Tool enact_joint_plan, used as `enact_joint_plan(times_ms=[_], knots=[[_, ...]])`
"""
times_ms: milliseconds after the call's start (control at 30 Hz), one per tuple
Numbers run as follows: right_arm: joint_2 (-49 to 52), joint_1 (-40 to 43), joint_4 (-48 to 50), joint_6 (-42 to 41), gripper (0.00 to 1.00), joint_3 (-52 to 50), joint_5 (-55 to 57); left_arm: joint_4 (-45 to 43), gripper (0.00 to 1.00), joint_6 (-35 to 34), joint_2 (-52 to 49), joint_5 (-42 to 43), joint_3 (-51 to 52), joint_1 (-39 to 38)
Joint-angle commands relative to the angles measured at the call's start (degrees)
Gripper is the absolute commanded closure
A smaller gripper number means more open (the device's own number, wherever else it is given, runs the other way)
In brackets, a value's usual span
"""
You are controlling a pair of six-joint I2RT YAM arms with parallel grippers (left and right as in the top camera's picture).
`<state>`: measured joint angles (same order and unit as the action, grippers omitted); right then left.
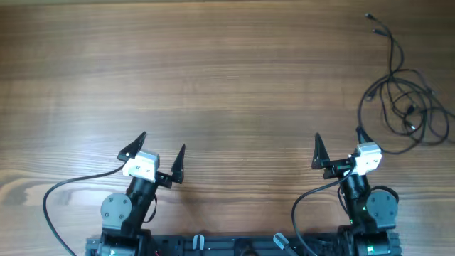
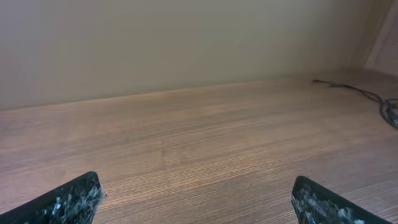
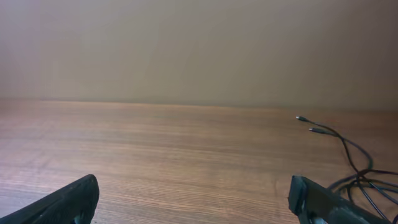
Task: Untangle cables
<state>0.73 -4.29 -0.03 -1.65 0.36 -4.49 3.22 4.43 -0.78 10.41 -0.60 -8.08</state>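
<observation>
The cables (image 1: 411, 109) lie as a loose tangle of thin black loops at the table's far right, with two plug ends (image 1: 373, 21) trailing toward the back. My right gripper (image 1: 338, 135) is open near the front edge, left of and nearer than the tangle, and touches nothing. My left gripper (image 1: 162, 142) is open too, somewhat left of centre at the front. In the left wrist view the left gripper (image 2: 196, 186) holds nothing and the cables (image 2: 339, 84) show at the far right. Over the right gripper (image 3: 193, 186), the cables (image 3: 317, 130) lie ahead on the right.
The wooden table (image 1: 227, 71) runs wide under both arms. Thick black robot leads curl beside the left arm's base (image 1: 53, 195) and the right arm's base (image 1: 302, 206). A plain wall (image 3: 199, 50) stands behind the table's far edge.
</observation>
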Motion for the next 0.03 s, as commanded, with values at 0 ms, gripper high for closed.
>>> enact_joint_plan(times_ms=[0], knots=[[-0.5,0.2,0.2,-0.7,0.00,-0.1,-0.7,0.2,0.00,-0.4,0.5,1.1,0.3,0.4]])
